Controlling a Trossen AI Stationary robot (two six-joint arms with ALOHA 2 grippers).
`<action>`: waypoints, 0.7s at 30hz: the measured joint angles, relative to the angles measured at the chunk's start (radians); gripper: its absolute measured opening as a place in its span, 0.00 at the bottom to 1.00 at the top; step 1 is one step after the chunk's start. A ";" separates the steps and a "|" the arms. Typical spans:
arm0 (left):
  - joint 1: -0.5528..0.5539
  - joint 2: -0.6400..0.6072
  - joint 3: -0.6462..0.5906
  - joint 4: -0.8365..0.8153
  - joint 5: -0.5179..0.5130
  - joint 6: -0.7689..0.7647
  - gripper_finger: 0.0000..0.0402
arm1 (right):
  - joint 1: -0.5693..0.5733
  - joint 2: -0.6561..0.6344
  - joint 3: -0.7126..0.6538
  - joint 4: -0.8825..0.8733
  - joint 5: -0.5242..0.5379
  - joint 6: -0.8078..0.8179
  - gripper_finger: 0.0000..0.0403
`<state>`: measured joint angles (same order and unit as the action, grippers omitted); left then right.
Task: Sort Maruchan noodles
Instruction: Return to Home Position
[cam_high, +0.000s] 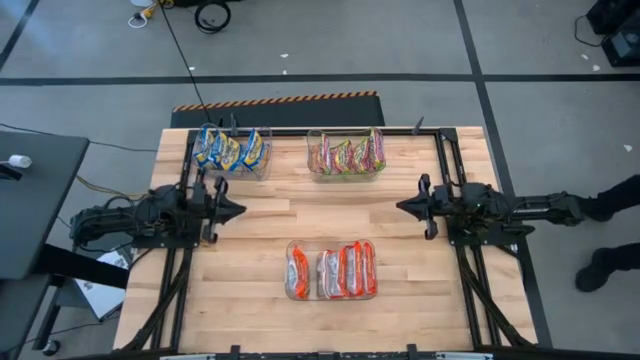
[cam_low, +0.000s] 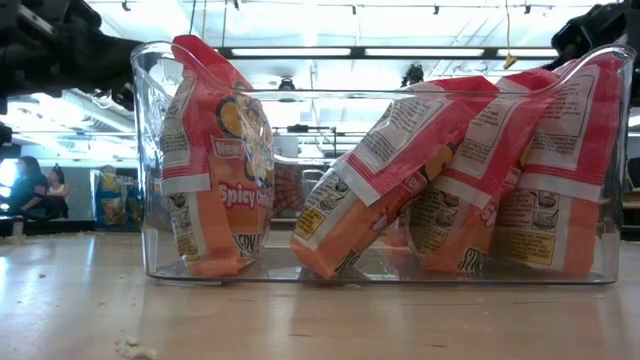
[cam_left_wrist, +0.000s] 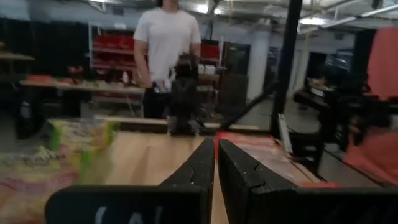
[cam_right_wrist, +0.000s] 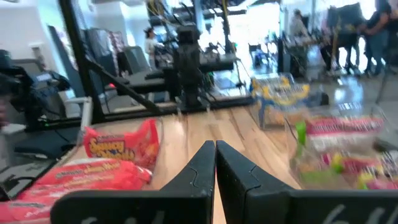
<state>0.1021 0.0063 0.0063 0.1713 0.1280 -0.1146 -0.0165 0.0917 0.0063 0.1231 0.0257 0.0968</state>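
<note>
Three clear bins hold the Maruchan packets. Blue-yellow packets (cam_high: 232, 150) stand in the far left bin, green/pink-yellow ones (cam_high: 347, 155) in the far middle bin, red/orange-silver ones (cam_high: 332, 270) in the near bin. In the low view the red packets (cam_low: 400, 190) lean on their lower edges inside that bin. My left gripper (cam_high: 240, 209) hovers shut at the table's left side, pointing right. My right gripper (cam_high: 402, 206) hovers shut at the right side, pointing left. Both hold nothing.
Bare wood lies between the two grippers and around the near bin (cam_high: 290, 296). Black rails (cam_high: 448, 160) run along the table's left and right sides. A person in a white shirt (cam_left_wrist: 166, 37) stands beyond the table in the left wrist view.
</note>
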 joint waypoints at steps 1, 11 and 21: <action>0.000 -0.001 0.000 -0.017 0.008 -0.005 0.07 | 0.000 -0.001 0.000 0.008 -0.014 -0.010 0.05; 0.000 0.006 0.000 -0.136 -0.186 0.018 0.07 | 0.000 -0.037 0.000 -0.066 -0.121 0.057 0.05; 0.000 0.006 0.001 -0.145 -0.172 0.043 0.07 | 0.000 -0.032 0.000 -0.073 0.177 -0.031 0.05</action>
<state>0.1017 0.0128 0.0071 0.0259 -0.0444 -0.0717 -0.0166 0.0597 0.0063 0.0505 0.2029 0.0660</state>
